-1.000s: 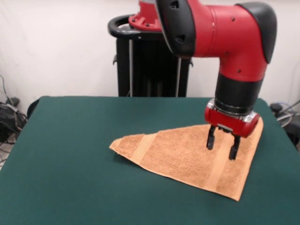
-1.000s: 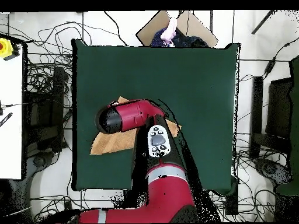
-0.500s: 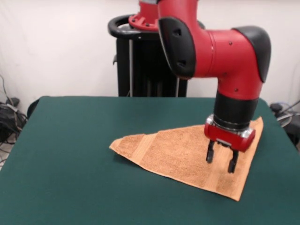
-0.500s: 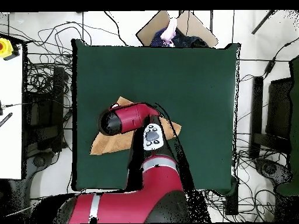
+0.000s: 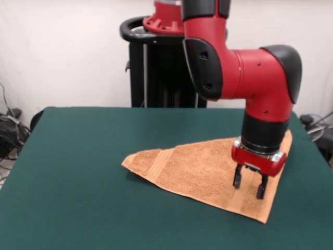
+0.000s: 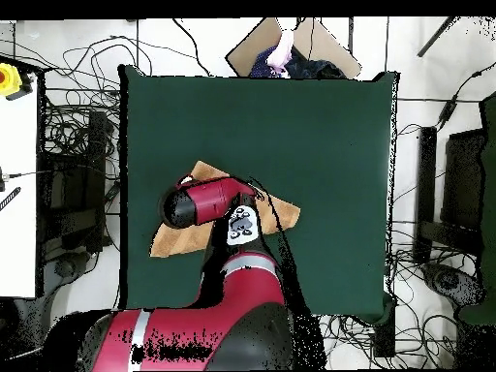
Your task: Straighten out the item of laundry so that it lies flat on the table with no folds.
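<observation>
Now | towel [image 5: 197, 169] folded triangular (near table [image 5: 78, 177] edge) | hand [image 5: 249, 186] spread above

I see a peach-orange towel [image 5: 208, 174] with paler woven stripes near its edges, on my dark green table [image 5: 78, 172]. My arm [image 5: 250, 78] is red with black joints; gripper [image 5: 248, 186] fingers black.

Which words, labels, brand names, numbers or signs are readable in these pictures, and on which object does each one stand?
None can be read.
The arm, gripper, towel and table show no text.
The arm's button panel bears marks too small to read.
</observation>
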You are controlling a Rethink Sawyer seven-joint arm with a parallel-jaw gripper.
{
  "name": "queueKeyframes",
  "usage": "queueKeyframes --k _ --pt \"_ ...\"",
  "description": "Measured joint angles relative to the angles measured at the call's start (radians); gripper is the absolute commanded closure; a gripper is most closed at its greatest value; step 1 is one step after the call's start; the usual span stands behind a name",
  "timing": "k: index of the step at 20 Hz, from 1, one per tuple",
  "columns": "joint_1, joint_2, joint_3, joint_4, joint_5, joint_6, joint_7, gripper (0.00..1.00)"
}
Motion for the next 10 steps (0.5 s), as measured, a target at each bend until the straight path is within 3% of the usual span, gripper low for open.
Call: queueKeyframes --k 10 --pt "0.032 0.011 -0.038 -0.009 0.048 -0.001 0.0 0.0"
